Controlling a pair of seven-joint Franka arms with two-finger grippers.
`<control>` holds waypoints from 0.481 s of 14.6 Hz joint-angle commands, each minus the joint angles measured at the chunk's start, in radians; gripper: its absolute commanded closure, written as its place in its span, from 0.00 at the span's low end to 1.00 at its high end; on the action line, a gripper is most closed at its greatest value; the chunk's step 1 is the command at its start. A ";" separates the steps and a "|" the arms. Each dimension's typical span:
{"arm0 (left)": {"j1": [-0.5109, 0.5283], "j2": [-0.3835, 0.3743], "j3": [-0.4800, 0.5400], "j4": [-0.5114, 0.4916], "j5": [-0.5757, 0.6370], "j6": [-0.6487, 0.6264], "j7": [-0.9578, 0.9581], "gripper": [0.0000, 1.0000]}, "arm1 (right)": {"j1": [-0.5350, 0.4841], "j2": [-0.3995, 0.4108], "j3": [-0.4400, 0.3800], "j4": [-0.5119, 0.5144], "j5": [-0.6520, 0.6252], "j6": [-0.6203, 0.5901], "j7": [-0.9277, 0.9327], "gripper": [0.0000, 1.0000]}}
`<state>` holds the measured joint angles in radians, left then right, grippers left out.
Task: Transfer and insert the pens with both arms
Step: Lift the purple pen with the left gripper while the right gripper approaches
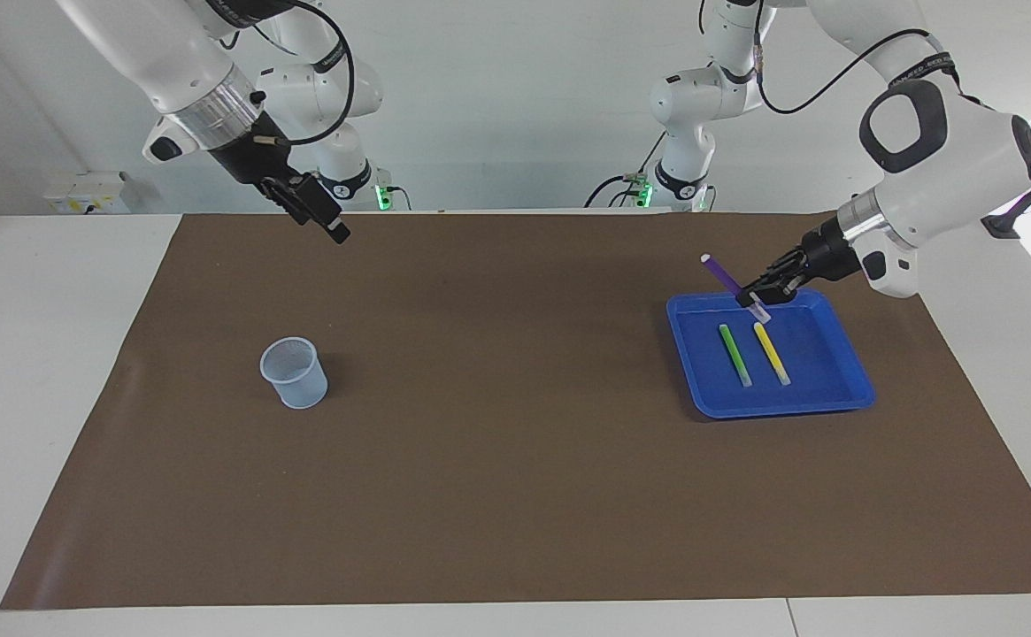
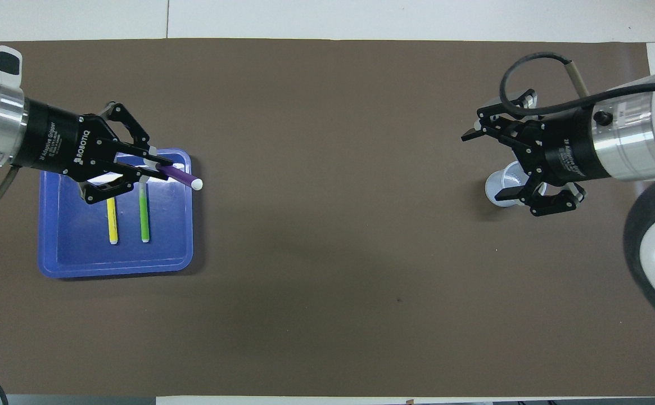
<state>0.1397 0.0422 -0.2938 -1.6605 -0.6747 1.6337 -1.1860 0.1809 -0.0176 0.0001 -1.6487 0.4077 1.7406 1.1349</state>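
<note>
My left gripper [image 1: 756,301] [image 2: 156,164] is shut on the purple pen [image 1: 725,272] [image 2: 184,178]. It holds the pen tilted above the blue tray [image 1: 834,394] [image 2: 74,253], with the pen's pale tip up and pointing toward the right arm's end. The green pen [image 1: 734,354] [image 2: 144,216] and the yellow pen [image 1: 772,352] [image 2: 112,222] lie side by side in the tray. My right gripper [image 1: 325,218] [image 2: 484,166] is open and empty, high over the mat. A pale blue plastic cup [image 1: 295,373] [image 2: 502,185] stands upright well below it, partly covered by it in the overhead view.
A brown mat [image 1: 515,460] [image 2: 327,281] covers most of the white table [image 1: 46,372]. My two white arms with green-lit bases [image 1: 338,168] [image 1: 683,168] stand at the robots' edge of the table.
</note>
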 commanded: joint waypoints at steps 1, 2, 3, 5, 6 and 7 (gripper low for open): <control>0.003 -0.036 -0.063 -0.033 -0.086 0.021 -0.150 1.00 | 0.037 0.022 -0.002 -0.002 0.077 0.057 0.179 0.00; 0.003 -0.045 -0.092 -0.044 -0.112 0.046 -0.206 1.00 | 0.060 0.027 -0.002 0.000 0.095 0.092 0.234 0.00; 0.000 -0.051 -0.120 -0.060 -0.133 0.076 -0.243 1.00 | 0.084 0.030 -0.002 0.000 0.105 0.117 0.273 0.00; -0.037 -0.073 -0.139 -0.111 -0.164 0.176 -0.331 1.00 | 0.109 0.034 -0.002 0.010 0.134 0.134 0.331 0.00; -0.067 -0.088 -0.137 -0.139 -0.175 0.220 -0.342 1.00 | 0.112 0.036 0.001 0.010 0.153 0.141 0.350 0.00; -0.092 -0.103 -0.137 -0.171 -0.187 0.262 -0.356 1.00 | 0.129 0.036 0.011 0.010 0.158 0.164 0.355 0.00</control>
<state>0.0911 0.0066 -0.4412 -1.7325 -0.8201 1.8084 -1.5019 0.2974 0.0136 0.0032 -1.6470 0.5330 1.8754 1.4584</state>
